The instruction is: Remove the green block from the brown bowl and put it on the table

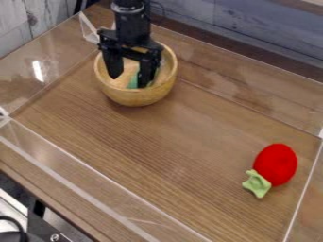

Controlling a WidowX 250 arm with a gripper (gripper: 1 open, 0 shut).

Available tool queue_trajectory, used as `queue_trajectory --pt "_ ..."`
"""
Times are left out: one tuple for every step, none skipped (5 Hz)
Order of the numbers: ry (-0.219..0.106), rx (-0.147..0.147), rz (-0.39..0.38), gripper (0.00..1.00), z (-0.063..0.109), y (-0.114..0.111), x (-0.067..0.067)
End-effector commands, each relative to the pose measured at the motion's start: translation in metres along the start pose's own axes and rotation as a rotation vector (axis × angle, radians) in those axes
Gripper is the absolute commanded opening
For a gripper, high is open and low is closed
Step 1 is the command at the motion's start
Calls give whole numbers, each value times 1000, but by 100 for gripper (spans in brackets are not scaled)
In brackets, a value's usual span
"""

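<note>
The black gripper (pixel 131 77) reaches down into the brown bowl (pixel 142 95) from its 12 o'clock side, its jaws spread wide, one toward the bowl's 9 o'clock side and the other toward its 3 o'clock side. The green block (pixel 134 78) lies inside the bowl, between the two jaws and partly hidden by them; whether either jaw touches it cannot be told. The bowl sits upright on the wooden table (pixel 151 151), toward 11 o'clock from the table's middle. Well apart from it, toward 4 o'clock, a red toy fruit (pixel 277 163) rests on the table, its pale green leaf (pixel 256 183) pointing toward 7 o'clock. Dark cables (pixel 15 223) show at the picture's 7 o'clock corner.
</note>
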State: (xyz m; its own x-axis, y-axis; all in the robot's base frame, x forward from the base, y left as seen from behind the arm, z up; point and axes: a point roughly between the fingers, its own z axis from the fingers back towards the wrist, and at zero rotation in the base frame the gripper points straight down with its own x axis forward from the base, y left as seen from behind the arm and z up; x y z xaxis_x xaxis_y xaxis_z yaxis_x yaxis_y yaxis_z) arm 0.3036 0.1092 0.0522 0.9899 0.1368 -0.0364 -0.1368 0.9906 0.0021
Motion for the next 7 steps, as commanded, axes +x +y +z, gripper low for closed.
queue_trajectory --pt "-53 10 18 100 6 7 11" --pt "-58 4 23 100 3 8 16" --pt "-61 -3 28 100 2 9 19" --pt "-63 -11 33 100 2 9 22" --pt "-64 -16 38 100 1 9 25" --pt "-64 -21 44 100 -1 10 27" --pt "-63 -26 49 100 -4 10 29"
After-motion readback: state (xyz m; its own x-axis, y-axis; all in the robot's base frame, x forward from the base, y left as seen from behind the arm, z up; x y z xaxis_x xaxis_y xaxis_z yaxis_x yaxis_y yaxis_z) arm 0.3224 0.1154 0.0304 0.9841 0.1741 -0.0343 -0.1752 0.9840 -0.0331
